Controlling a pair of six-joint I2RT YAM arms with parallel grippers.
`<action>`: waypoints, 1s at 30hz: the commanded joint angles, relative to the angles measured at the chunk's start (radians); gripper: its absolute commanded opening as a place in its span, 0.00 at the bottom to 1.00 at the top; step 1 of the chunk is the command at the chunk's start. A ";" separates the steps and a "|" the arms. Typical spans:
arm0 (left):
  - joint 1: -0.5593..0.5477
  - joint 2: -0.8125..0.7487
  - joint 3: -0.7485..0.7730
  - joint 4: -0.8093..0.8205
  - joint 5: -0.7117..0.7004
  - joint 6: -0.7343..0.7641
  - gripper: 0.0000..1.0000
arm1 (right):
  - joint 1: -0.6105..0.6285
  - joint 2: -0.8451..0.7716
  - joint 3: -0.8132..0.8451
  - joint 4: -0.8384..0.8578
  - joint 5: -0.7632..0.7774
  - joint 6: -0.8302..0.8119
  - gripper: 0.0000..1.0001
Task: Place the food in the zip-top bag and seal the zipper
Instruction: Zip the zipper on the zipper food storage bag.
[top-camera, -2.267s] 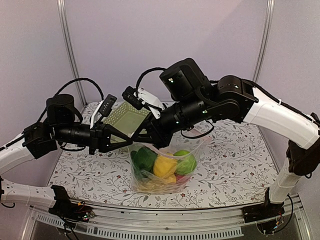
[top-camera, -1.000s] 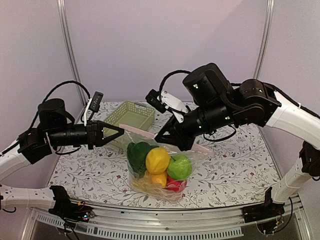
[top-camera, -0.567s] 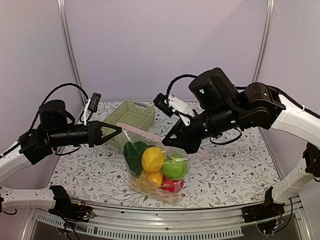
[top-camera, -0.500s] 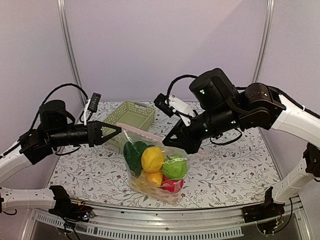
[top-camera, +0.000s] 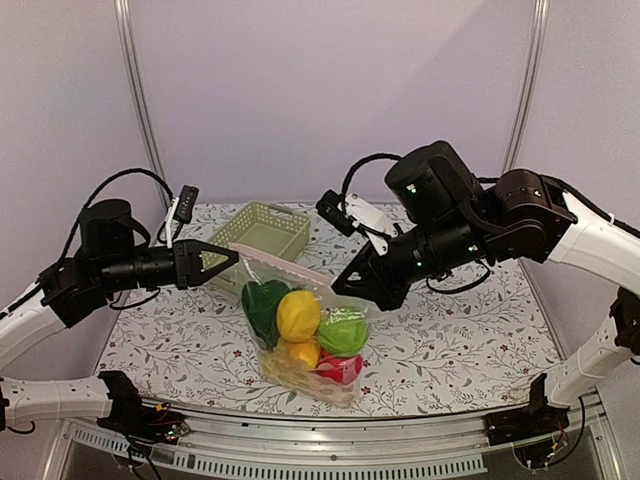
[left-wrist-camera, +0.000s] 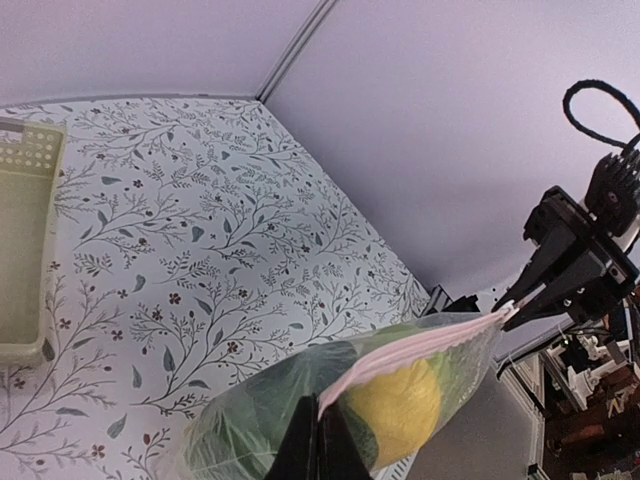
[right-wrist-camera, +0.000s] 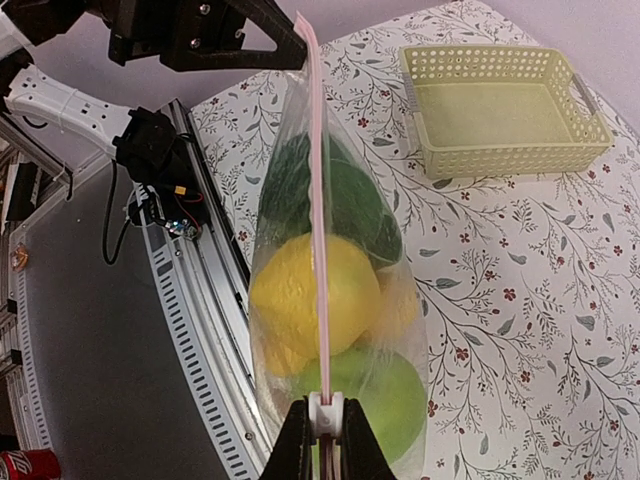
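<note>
Left hand (top-camera: 233, 258) pinched shut on the left end of the zipper (top-camera: 290, 269), pink strip pulled taut. Pale green basket (top-camera: 262, 232) sits behind it on the table (top-camera: 460, 320). Zip-top bag (top-camera: 322, 298) hangs under the strip between both hands, low by the table's near edge. Inside: dark green vegetable (top-camera: 262, 303), yellow fruit (top-camera: 298, 314), green apple (top-camera: 343, 331), red piece (top-camera: 340, 368). Right hand (top-camera: 347, 284) clamped narrow on the white slider (right-wrist-camera: 320, 408) at the strip's right end.
</note>
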 joint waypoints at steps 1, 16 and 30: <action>0.047 0.003 -0.008 0.001 -0.031 -0.007 0.00 | -0.004 -0.046 -0.016 -0.068 0.005 0.014 0.00; 0.119 0.006 -0.009 -0.025 -0.008 -0.012 0.00 | -0.005 -0.074 -0.045 -0.079 0.058 0.030 0.00; 0.191 0.012 -0.009 -0.037 0.037 -0.006 0.00 | -0.005 -0.095 -0.066 -0.094 0.090 0.044 0.00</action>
